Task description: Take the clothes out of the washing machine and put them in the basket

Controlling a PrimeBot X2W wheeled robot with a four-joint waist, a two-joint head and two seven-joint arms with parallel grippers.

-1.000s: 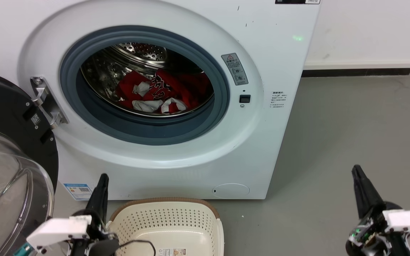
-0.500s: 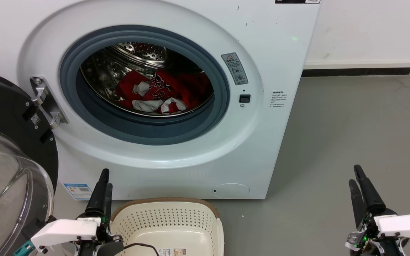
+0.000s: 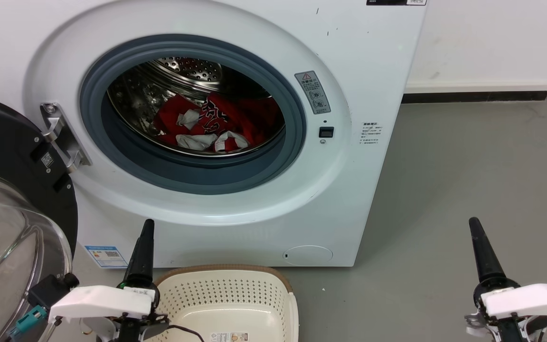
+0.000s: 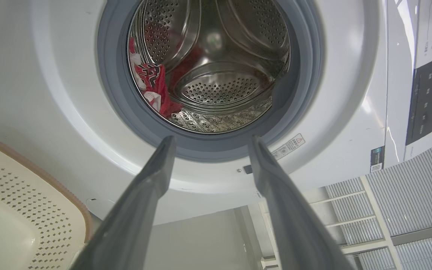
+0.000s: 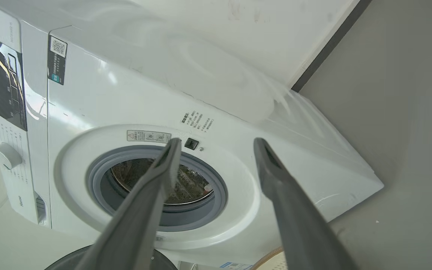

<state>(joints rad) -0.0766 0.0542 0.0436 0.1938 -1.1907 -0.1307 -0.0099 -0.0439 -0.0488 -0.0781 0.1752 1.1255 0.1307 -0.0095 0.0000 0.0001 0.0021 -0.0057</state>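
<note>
Left gripper (image 3: 147, 227) stood released at the lower left of the head view; in the left wrist view its two long dark fingers (image 4: 156, 176) were well apart, holding nothing, their tips aimed at the porthole. Left of it hung the black-framed glass door (image 3: 12, 228), swung open on its hinge. Behind stood the large white front-loading washing machine (image 3: 359, 71), and at the bottom of its perforated steel drum (image 3: 183, 71) lay the clothes (image 3: 249, 118), a soft bundle of bright red fabric with white trim bands and a black-and-white printed patch. Below the porthole, on the grey floor (image 3: 468, 166) just beside the left gripper, sat the cream perforated plastic basket (image 3: 226, 289) with a brown rim and a label sticker on its bottom. Far right, the right gripper (image 3: 474, 225) was likewise released, fingers spread in its wrist view, apart from everything.
</note>
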